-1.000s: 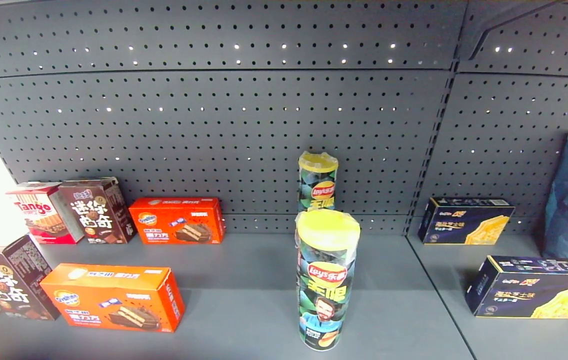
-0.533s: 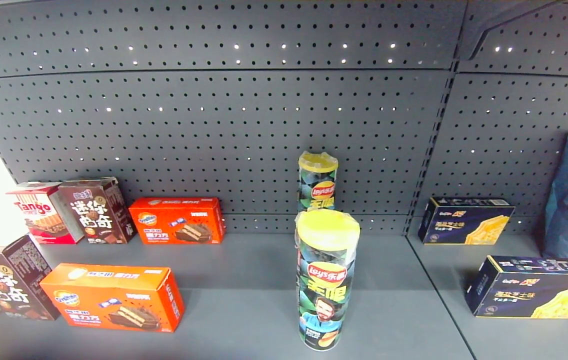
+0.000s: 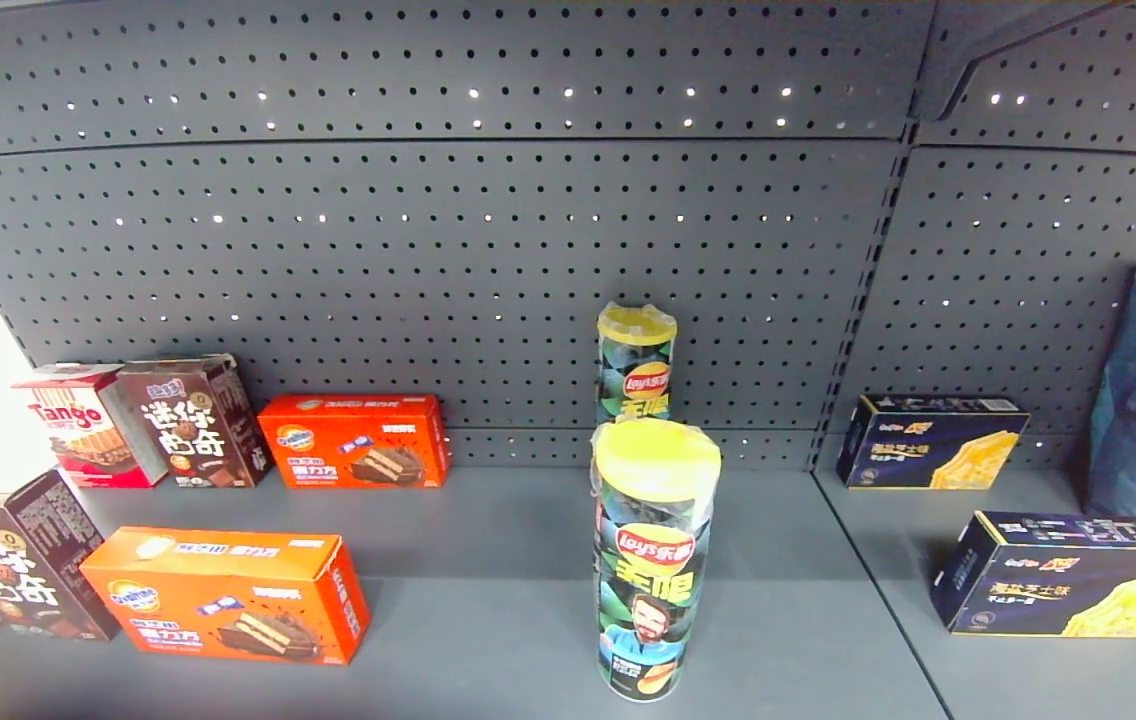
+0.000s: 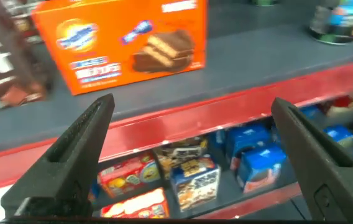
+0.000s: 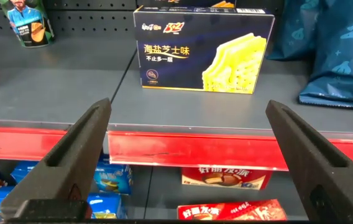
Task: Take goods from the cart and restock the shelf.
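Found nothing moved on the grey metal shelf (image 3: 508, 610) since the earlier head views. Saw the left gripper (image 4: 192, 104) spread wide with nothing held, poised before the shelf's red front edge strip (image 4: 164, 127) and facing a flat orange cardboard cake box (image 4: 123, 43) at the shelf front. Saw the right gripper (image 5: 187, 107) equally wide apart and empty, facing a dark navy cardboard biscuit box (image 5: 204, 50), with a blue foil bag (image 5: 338, 50) just beside that box. Noted a tall yellow-lidded crisp tube (image 3: 655, 560) upright mid-shelf, ahead of a second such tube (image 3: 635, 365) near the grey pegboard back wall (image 3: 428, 250). Noted a second orange cake box (image 3: 355, 440) and a second navy box (image 3: 931, 440) farther back, plus a brown cardboard box (image 3: 193, 420) touching a red wafer box (image 3: 78, 425) at far left. Glimpsed blue packets (image 4: 254, 155) on a lower shelf.
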Robot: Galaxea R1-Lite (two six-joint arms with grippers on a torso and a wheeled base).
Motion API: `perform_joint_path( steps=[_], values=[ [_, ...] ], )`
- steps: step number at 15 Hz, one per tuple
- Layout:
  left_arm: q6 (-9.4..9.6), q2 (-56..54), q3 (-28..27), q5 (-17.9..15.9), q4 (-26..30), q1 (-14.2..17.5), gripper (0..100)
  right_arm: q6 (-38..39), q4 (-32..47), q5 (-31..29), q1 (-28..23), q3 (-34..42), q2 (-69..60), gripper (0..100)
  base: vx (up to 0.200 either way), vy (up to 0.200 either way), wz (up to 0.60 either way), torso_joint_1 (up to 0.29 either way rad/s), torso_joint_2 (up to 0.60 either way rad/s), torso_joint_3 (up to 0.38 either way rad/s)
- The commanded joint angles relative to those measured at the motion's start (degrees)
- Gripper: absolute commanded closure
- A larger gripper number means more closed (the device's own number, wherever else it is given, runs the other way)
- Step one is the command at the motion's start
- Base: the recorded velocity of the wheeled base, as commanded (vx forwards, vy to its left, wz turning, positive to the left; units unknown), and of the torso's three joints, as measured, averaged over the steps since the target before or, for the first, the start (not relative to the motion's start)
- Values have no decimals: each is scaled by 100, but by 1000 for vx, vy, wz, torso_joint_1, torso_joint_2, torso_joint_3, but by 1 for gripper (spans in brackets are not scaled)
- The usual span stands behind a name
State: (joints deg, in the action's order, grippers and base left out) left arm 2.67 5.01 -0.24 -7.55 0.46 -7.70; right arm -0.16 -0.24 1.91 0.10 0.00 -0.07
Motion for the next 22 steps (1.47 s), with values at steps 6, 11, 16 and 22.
perform_joint_path(
  steps=[6,11,16,22],
  values=[
    [-3,-501,16,25,-38,753,0,-2,-2,2,-1,0,7,0,0,0,0,0,0,0],
    [-3,-501,16,25,-38,762,0,-2,-2,2,-1,0,7,0,0,0,0,0,0,0],
    [-3,-501,16,25,-38,762,0,-2,-2,2,8,0,7,0,0,0,0,0,0,0],
    [23,-501,16,8,-38,753,0,-2,-2,2,-1,0,7,0,0,0,0,0,0,0]
  ],
)
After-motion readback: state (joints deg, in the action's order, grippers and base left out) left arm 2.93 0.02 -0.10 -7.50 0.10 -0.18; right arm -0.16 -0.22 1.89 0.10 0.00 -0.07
